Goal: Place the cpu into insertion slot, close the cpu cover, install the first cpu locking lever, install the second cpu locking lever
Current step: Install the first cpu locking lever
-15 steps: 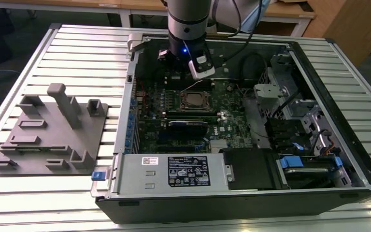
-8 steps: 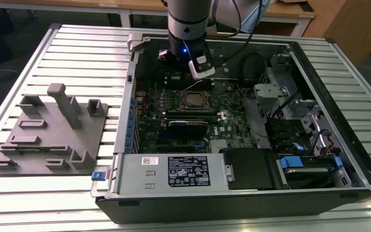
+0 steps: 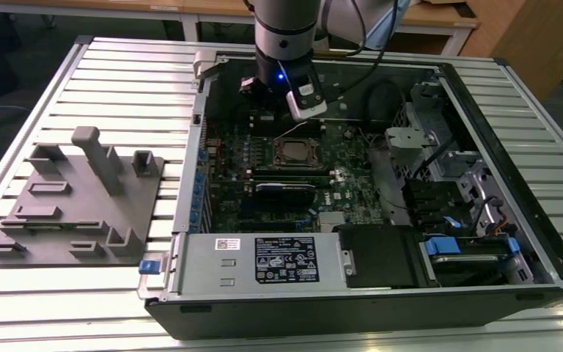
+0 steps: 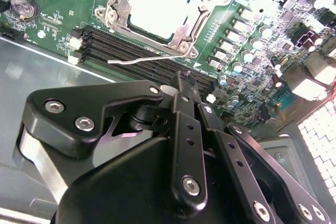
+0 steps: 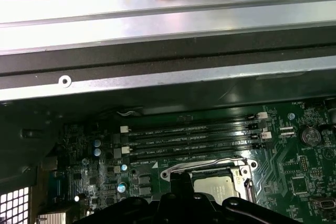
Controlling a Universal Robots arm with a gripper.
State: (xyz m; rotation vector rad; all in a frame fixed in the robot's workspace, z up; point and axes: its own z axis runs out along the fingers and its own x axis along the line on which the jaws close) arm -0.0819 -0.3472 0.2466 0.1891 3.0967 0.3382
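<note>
In the exterior view we see the open computer case (image 3: 360, 304) on the counter (image 3: 115, 81). The arm (image 3: 286, 29) reaches in over the motherboard (image 3: 232, 183), on the side toward the counter's far edge. The cpu (image 3: 298, 152) already sits in the insertion slot (image 3: 275, 155). The white label (image 3: 286, 259) on the silver box by the counter's near edge carries black print too small for us to read. In the second wrist view the cpu cover (image 4: 116, 3) lies flat around the chip, and one thin locking lever (image 4: 137, 59) juts out free beside it. We judge that the lever step is in hand, and that it calls for pressing that wire down and tucking it under its catch. The claw (image 4: 181, 81) hangs close to the lever, apart from it as far as we can tell, and is clenched on nothing. In the first wrist view white lettering runs along the memory slots (image 5: 189, 140) next to the socket, none of it legible to us.
</note>
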